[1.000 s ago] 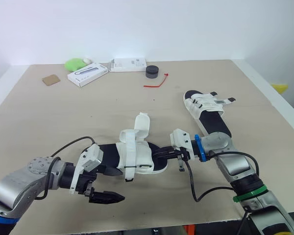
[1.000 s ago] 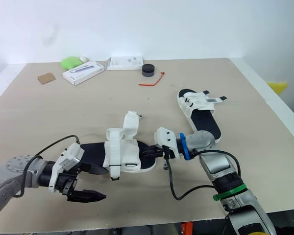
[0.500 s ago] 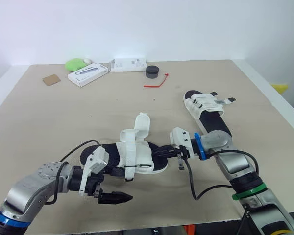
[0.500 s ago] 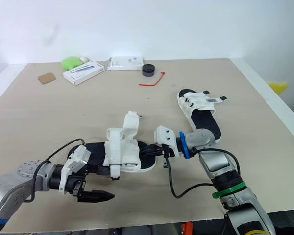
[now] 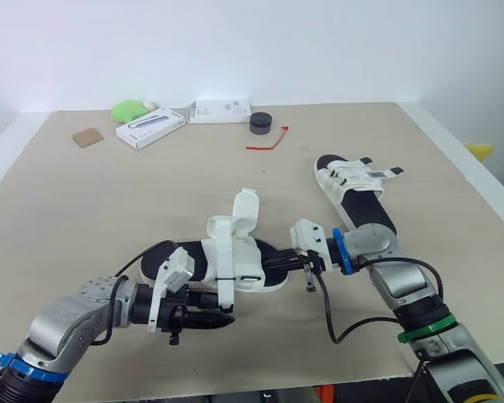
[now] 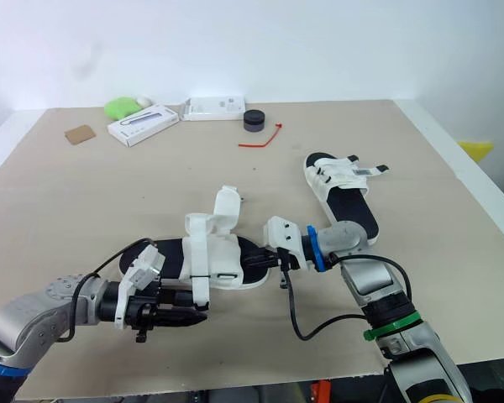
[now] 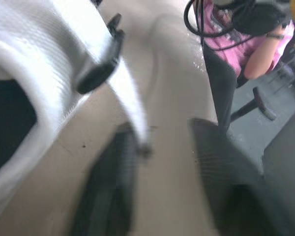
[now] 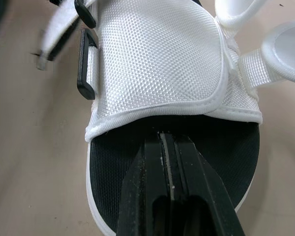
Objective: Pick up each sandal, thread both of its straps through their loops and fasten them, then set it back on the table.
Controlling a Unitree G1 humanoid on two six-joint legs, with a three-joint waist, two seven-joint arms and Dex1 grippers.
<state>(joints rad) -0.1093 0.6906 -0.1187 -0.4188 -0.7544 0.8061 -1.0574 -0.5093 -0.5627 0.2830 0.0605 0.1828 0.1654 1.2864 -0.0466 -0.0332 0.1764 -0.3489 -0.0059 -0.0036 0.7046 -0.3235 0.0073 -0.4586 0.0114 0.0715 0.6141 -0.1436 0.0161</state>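
The near sandal [image 5: 254, 270], black-soled with white straps, lies at the table's front middle. One strap [image 5: 246, 210] stands up. Another strap [image 5: 220, 294] hangs off the sandal's near side past a black loop [image 7: 101, 73]. Its tip [image 7: 137, 128] reaches my left gripper [image 5: 223, 320], which points right just below it. My right gripper [image 5: 273, 264] is shut, and its fingertips [image 8: 169, 147] lie on the black footbed at the toe end. The second sandal [image 5: 353, 189] rests flat farther back on the right, straps across it.
Along the far edge sit a green object [image 5: 130, 109], two white boxes [image 5: 149, 128] [image 5: 220, 110], a black round item [image 5: 261, 123], a red tie [image 5: 267, 141] and a brown card [image 5: 88, 137]. A person in pink [image 7: 246, 49] is beyond the table's front edge.
My left gripper has moved right and toward the sandal, from open table up to the dangling strap's tip. The right gripper has stayed on the toe end.
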